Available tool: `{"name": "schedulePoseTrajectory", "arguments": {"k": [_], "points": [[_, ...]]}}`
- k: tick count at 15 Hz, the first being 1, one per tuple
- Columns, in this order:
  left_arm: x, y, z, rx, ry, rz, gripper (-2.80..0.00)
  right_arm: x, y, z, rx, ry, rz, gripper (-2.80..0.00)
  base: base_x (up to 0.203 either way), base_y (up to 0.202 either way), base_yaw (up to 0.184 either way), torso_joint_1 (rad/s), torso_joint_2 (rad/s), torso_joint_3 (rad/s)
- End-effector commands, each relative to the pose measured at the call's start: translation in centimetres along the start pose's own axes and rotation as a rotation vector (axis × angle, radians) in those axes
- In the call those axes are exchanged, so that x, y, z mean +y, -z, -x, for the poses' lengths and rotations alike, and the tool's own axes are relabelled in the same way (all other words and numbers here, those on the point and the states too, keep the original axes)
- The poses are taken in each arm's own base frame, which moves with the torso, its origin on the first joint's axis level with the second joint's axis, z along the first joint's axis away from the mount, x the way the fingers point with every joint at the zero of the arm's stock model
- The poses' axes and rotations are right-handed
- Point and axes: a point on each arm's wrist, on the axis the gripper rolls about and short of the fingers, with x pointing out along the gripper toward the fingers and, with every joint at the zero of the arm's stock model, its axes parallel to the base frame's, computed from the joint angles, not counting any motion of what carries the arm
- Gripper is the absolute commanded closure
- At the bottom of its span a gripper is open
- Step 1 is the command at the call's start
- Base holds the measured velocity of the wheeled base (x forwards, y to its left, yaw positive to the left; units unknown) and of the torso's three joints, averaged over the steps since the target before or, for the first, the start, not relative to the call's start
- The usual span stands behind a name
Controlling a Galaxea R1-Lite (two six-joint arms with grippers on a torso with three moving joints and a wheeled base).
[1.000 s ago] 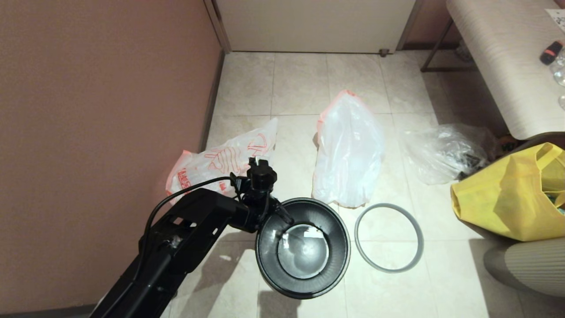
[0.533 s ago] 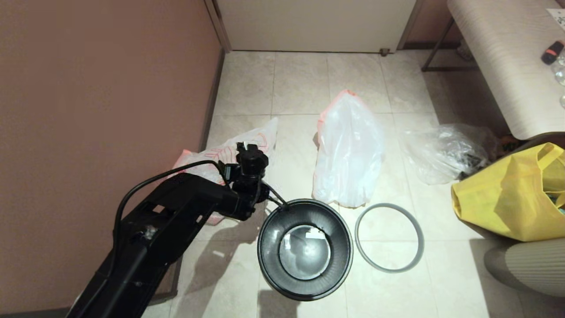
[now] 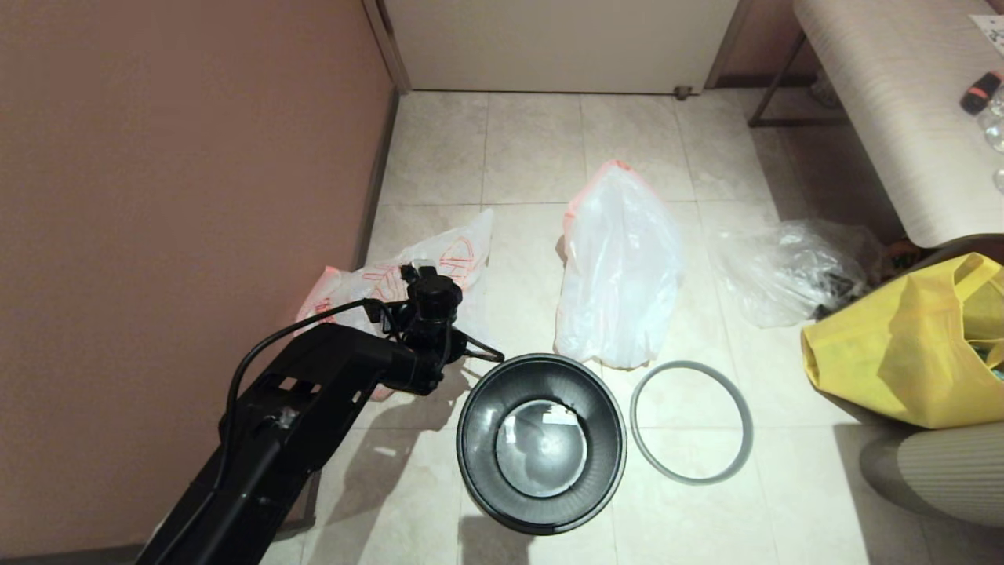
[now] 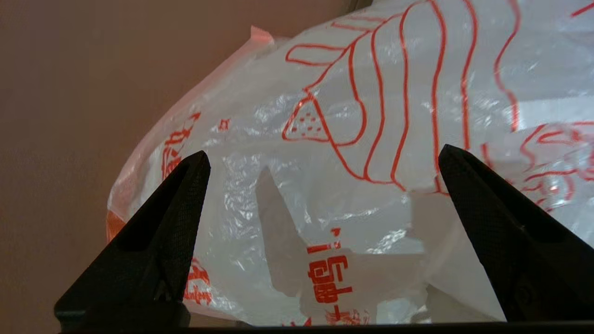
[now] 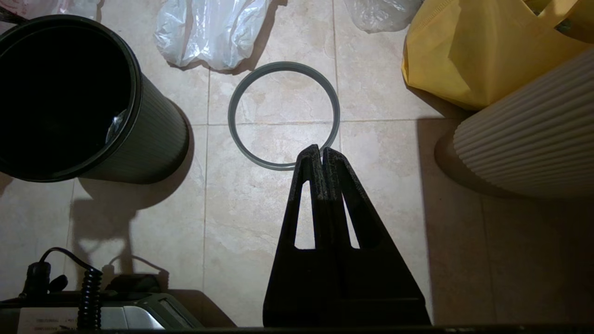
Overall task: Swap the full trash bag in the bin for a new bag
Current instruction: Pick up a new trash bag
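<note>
Printed in bold red-orange characters and line drawings, the new bag (image 4: 352,153) lies crumpled on the tiled floor (image 3: 533,149) against the brown wall (image 3: 180,196), thin, glossy and translucent white with a pink-orange edge. The left claw (image 4: 322,157) hangs just over it with its two black, textured, wedge-shaped fingers (image 4: 176,204) spread wide, holding nothing; the bag fills the gap between them, and whether the tips touch the plastic cannot be told. In the head view the left arm reaches forward from the lower left, its wrist above the bag's near end.

Just right of that wrist stands the bin (image 3: 541,443), round, black and ribbed, with no bag in it. Its grey ring rim (image 3: 692,422) lies flat on the floor beside it. Beyond them lies the full trash bag (image 3: 620,275), milky, bulky and mostly plain. Farther right lie a clear colourless plastic bag (image 3: 792,271) and a yellow fabric tote (image 3: 902,345).

The right claw (image 5: 321,153) is parked high over the floor, its fingers pressed together and empty, pointing at the ring's near edge.
</note>
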Motion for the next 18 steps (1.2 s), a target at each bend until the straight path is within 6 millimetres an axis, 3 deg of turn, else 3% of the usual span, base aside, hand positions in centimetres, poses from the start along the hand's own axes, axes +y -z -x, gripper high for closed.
{"name": "schedulePoseTrajectory", "arguments": {"k": [1, 5, 7, 12, 16, 18], "points": [[-0.7, 2.1, -0.3, 0.020, -0.006, -0.031, -2.80, 0.0, 0.0, 0.0, 0.001, 0.000, 0.000, 0.00, 0.000, 0.000, 0.000, 0.000, 0.00, 0.000], [-1.6, 4.8, -0.3, 0.027, 0.065, -0.070, -2.80, 0.0, 0.0, 0.0, 0.001, 0.000, 0.000, 0.00, 0.000, 0.000, 0.000, 0.000, 0.00, 0.000], [-1.8, 4.7, -0.3, 0.018, 0.100, -0.048, -2.80, 0.0, 0.0, 0.0, 0.001, 0.000, 0.000, 0.00, 0.000, 0.000, 0.000, 0.000, 0.00, 0.000], [-1.5, 1.1, 1.3, -0.020, 0.117, 0.043, -2.80, 0.0, 0.0, 0.0, 0.001, 0.000, 0.000, 0.00, 0.000, 0.000, 0.000, 0.000, 0.00, 0.000], [-2.0, 1.8, 1.8, 0.002, 0.127, 0.002, -2.80, 0.0, 0.0, 0.0, 0.001, 0.000, 0.000, 0.00, 0.000, 0.000, 0.000, 0.000, 0.00, 0.000], [-2.4, 3.2, 1.7, 0.020, 0.135, -0.031, -2.80, 0.0, 0.0, 0.0, 0.001, 0.000, 0.000, 0.00, 0.000, 0.000, 0.000, 0.000, 0.00, 0.000]]}}
